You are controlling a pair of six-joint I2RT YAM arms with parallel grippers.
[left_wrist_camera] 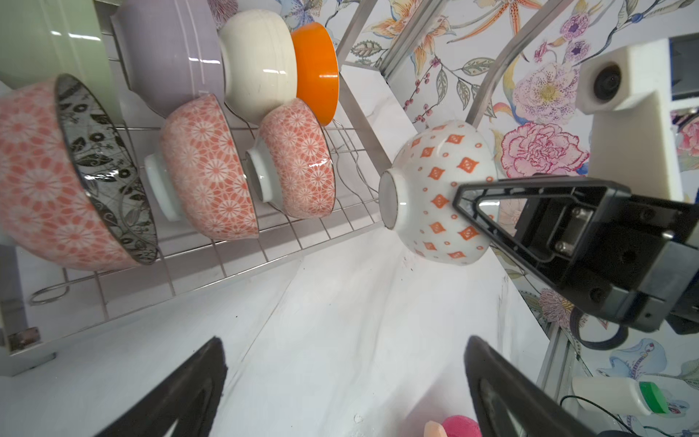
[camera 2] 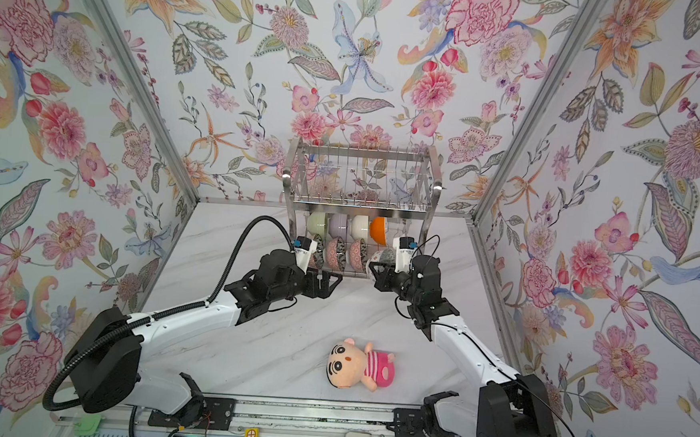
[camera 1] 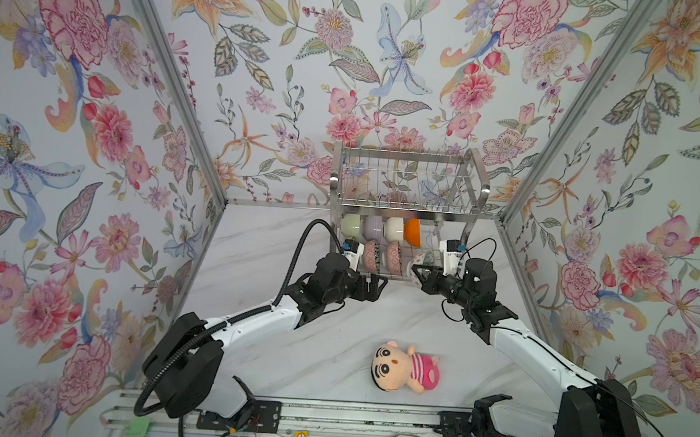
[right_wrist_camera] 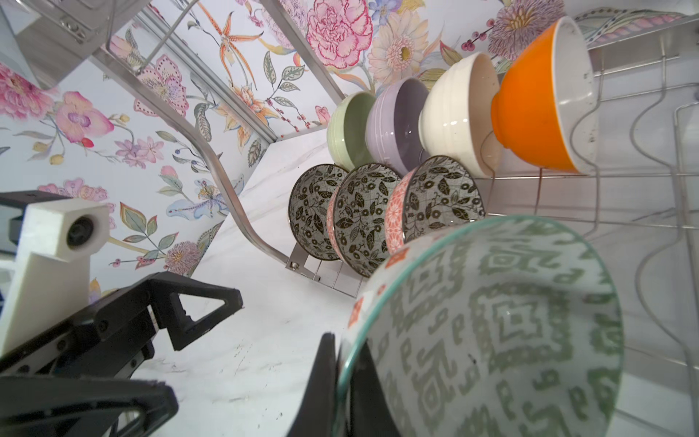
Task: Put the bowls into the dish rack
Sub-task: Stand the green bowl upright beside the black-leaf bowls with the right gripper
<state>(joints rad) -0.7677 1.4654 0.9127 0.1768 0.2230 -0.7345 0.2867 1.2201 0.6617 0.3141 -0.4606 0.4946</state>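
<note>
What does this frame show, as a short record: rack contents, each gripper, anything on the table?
dish rack lower tier, back row: pale green bowl, lavender bowl, cream bowl, orange bowl
lower tier, front row: three pink patterned bowls, standing on edge
right gripper: shut on rim of white bowl with orange diamonds, held at the front row's right end
left gripper: open, empty, before the rack's front edge
table: plush doll lying near the robot

Four plain bowls (right_wrist_camera: 457, 113), four patterned bowls (right_wrist_camera: 363, 215), one dish rack (camera 1: 407, 209), one doll (camera 1: 401, 366)
</note>
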